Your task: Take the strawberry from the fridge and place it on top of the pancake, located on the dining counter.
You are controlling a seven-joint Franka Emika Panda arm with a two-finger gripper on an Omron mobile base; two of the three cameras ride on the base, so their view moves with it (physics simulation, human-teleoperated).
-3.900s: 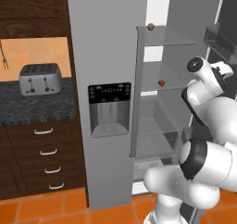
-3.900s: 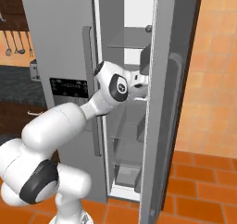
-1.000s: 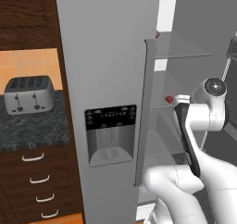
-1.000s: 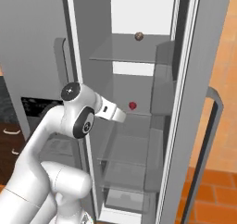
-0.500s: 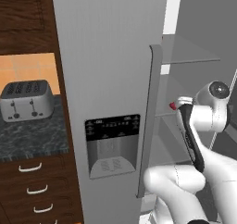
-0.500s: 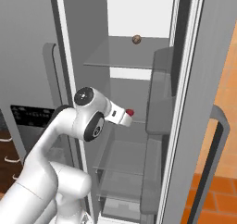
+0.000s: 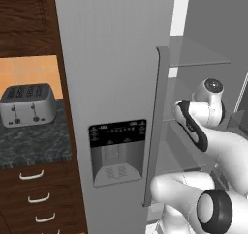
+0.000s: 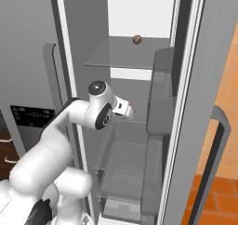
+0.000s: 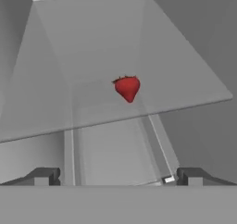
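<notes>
In the left base view, the fridge (image 7: 116, 83) fills the middle, its closed grey door carrying the black water dispenser (image 7: 117, 151) and a long upright handle (image 7: 156, 126). To the left of the fridge a silver toaster (image 7: 26, 104) sits on a dark speckled worktop (image 7: 34, 148), with wooden drawers (image 7: 38, 199) below it. To the right of the door the fridge compartment stands open, and the white arm (image 7: 203, 126) reaches in under a glass shelf (image 7: 196, 54).

In the right base view, the open fridge shows several glass shelves. A small brown round thing (image 8: 137, 39) lies on the upper shelf (image 8: 125, 56). Lower down, the arm bends into the compartment and its hand ends at the middle shelf, where a bit of red, the strawberry (image 8: 132, 109), shows just past the hand. The open fridge door (image 8: 204, 103) with its dark handle stands to the right.

In the hand view, the strawberry (image 9: 127, 87) rests on the glass shelf (image 9: 92, 65), ahead of the gripper (image 9: 118, 177) and apart from it. The two fingertips (image 9: 44, 176) stand wide apart with nothing between them.
</notes>
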